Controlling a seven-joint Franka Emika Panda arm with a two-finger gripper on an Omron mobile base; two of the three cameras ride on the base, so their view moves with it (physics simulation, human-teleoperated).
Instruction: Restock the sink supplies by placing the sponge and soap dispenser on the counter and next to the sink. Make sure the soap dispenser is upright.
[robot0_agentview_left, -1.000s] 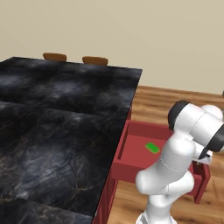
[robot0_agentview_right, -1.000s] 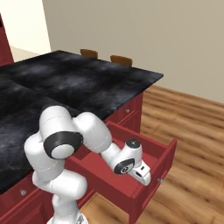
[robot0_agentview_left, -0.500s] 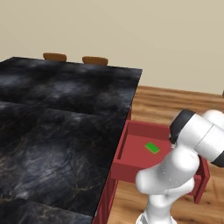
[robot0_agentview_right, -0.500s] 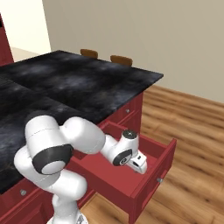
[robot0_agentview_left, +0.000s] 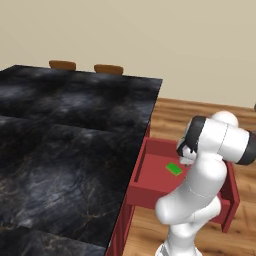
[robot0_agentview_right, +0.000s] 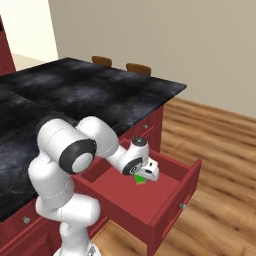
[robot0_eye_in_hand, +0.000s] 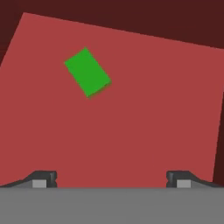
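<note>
A green sponge (robot0_eye_in_hand: 87, 72) lies flat on the floor of an open red drawer (robot0_eye_in_hand: 153, 109). In the right base view my gripper (robot0_agentview_right: 152, 174) hangs over the drawer, just above the sponge (robot0_agentview_right: 141, 179). The hand view looks down into the drawer: my gripper (robot0_eye_in_hand: 111, 177) stands open, its fingertips (robot0_eye_in_hand: 43, 177) wide apart with nothing between them, and the sponge lies ahead and to the left. In the left base view the sponge (robot0_agentview_left: 174, 169) shows beside my forearm. The soap dispenser and the sink are out of view.
The drawer (robot0_agentview_left: 150, 192) sticks out from the red cabinets under a wide black veined slab (robot0_agentview_left: 70, 130). Two brown chair backs (robot0_agentview_left: 109, 69) stand at the slab's far edge. Wooden floor (robot0_agentview_right: 220, 150) lies beyond the drawer.
My arm has swung its elbow round while the hand stayed over the drawer and shifted slightly toward the sponge. The jaws have spread a little wider.
</note>
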